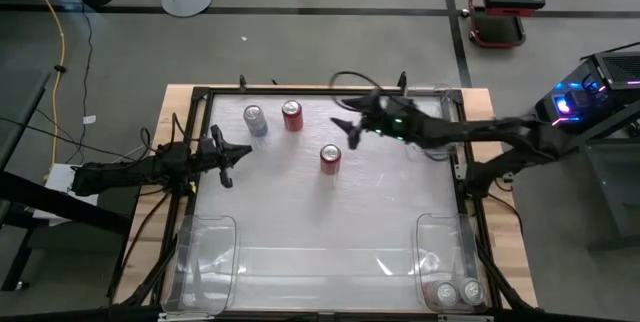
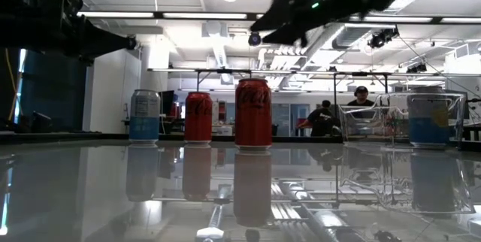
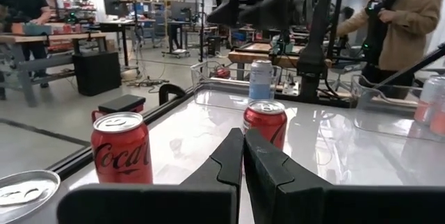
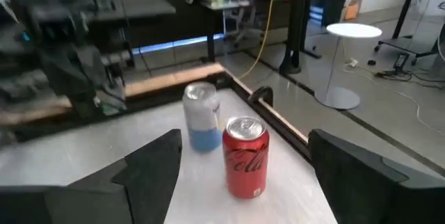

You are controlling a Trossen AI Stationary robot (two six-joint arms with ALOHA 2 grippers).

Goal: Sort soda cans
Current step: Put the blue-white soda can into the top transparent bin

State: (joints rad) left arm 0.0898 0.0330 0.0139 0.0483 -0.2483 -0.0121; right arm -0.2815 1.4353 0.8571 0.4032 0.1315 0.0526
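Three soda cans stand upright on the glossy white table: a silver-blue can [image 1: 256, 120] and a red can [image 1: 292, 115] at the far left, and a second red can [image 1: 330, 158] nearer the middle. My right gripper [image 1: 346, 130] hovers open above the table, right of the far red can [image 4: 245, 158]. It points toward that can and the silver-blue can [image 4: 201, 118] behind it, and touches neither. My left gripper [image 1: 240, 155] waits shut at the left side, level, aimed at the middle red can [image 3: 265, 120].
Clear plastic bins stand at the near left [image 1: 205, 252] and the near right [image 1: 445, 252], the right one holding two cans [image 1: 458, 291]. Another clear bin [image 2: 376, 122] holds a silver-blue can [image 2: 430, 118]. A black rail [image 1: 200, 97] frames the table. People [image 3: 403, 22] stand beyond it.
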